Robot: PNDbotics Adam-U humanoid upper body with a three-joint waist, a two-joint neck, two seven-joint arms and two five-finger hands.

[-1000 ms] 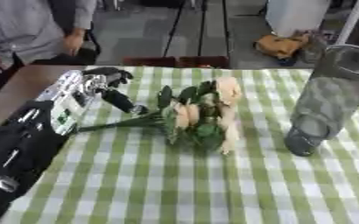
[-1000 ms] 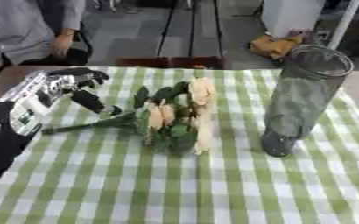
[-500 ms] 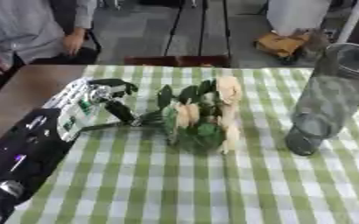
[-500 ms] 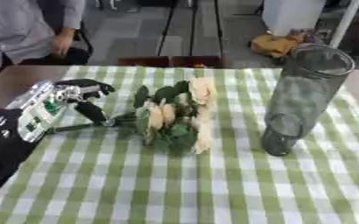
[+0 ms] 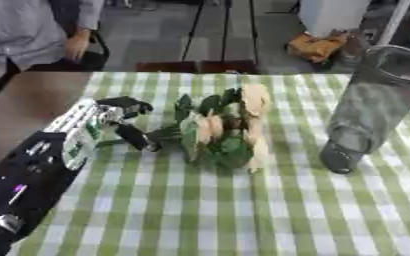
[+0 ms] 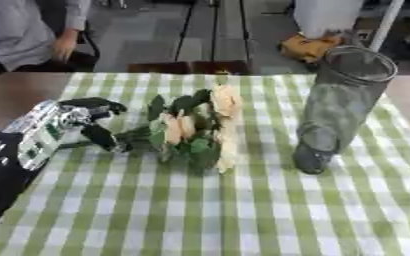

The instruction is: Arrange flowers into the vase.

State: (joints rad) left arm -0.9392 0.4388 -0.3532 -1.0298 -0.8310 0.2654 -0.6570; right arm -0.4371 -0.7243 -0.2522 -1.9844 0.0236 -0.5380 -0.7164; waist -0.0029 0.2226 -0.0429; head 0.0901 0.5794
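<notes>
Green-and-white checked cloth carries everything you need: the bouquet lies on its side near the centre, cream blooms toward 3 o'clock, stems toward 9. Your left hand is open beside the stem end, the natural handle. The glass vase stands upright at 3 o'clock, apart from the blooms. Your right hand is out of view.
</notes>
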